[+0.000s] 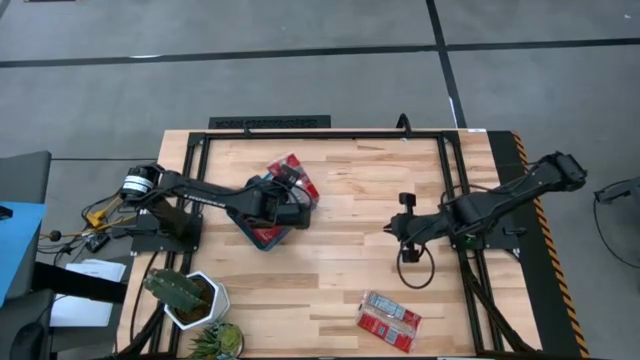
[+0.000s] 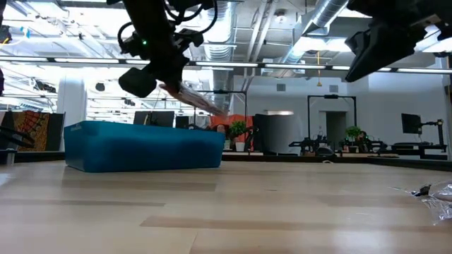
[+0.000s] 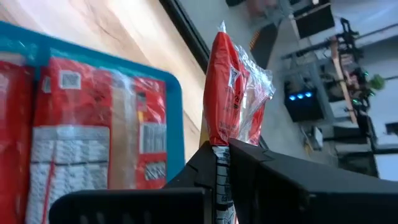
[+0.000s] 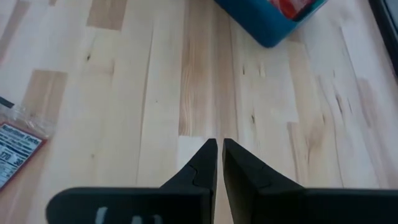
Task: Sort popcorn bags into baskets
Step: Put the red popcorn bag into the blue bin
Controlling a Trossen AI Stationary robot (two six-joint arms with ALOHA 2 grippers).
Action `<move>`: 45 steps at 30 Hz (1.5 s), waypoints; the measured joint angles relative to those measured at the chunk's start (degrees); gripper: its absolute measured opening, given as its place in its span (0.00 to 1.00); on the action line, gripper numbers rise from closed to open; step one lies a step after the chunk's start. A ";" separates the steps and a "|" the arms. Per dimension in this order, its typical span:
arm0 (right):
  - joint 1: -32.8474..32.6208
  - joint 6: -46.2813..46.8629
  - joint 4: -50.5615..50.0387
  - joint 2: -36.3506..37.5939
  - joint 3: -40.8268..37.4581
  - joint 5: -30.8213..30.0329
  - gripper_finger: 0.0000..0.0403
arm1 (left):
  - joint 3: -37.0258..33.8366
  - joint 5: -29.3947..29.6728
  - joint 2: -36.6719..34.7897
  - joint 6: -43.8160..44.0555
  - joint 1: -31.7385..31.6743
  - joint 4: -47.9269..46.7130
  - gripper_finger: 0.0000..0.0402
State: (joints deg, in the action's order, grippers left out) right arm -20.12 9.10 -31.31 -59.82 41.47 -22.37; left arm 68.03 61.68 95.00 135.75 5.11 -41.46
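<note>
My left gripper (image 1: 283, 190) is shut on a red popcorn bag (image 3: 231, 99) and holds it above the teal-blue tray (image 2: 141, 147), which lies at the table's middle left. More red bags (image 3: 93, 149) lie flat in the tray. The held bag also shows in the high view (image 1: 295, 178) and the low view (image 2: 194, 97). My right gripper (image 4: 219, 152) is shut and empty, above bare table right of the middle (image 1: 405, 228). Another bag (image 1: 389, 319) lies flat near the table's front edge. My left gripper pinches the bag's upper end (image 3: 221, 158) between its two fingers. The bag stands out past the fingertips, edge-on to the wrist camera. It is lifted clear, above the tray, and slants down toward the table's right in the low view.
A white hexagonal pot with a cactus (image 1: 190, 296) stands at the front left corner, with a small green plant (image 1: 218, 340) beside it. A black frame (image 1: 320, 132) runs along the table's far edge and sides. Bare wood lies between the tray and my right gripper.
</note>
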 joint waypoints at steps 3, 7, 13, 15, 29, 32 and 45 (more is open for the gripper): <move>0.00 0.08 0.07 -0.83 0.00 0.00 0.13 | 0.00 -1.05 0.00 -0.22 -0.55 -0.10 0.01; 0.00 0.07 0.21 -1.39 0.00 0.00 0.13 | 0.00 -2.11 0.72 0.23 -0.69 -1.99 0.02; 0.00 0.11 0.28 -1.36 0.00 0.00 0.13 | 0.00 -2.84 1.20 1.22 -0.87 -3.56 0.04; 0.00 0.45 0.29 -1.35 0.00 0.00 0.13 | 0.00 -3.37 1.18 1.19 -1.18 -3.84 0.05; -0.06 1.30 0.28 -1.35 0.00 1.61 0.13 | 0.00 -4.22 0.56 -3.16 -0.92 -4.40 0.26; -0.63 2.57 0.55 -1.35 0.00 4.76 0.13 | 0.30 -7.05 -0.21 -6.10 0.47 -4.04 0.34; -16.82 10.90 12.63 -2.25 -4.70 11.41 0.13 | 1.55 -27.69 -1.23 -51.43 10.84 32.86 0.45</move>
State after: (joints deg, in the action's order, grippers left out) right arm -36.94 20.00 -18.68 -62.06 36.77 -10.96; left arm 69.58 33.99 93.77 84.32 15.95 -8.60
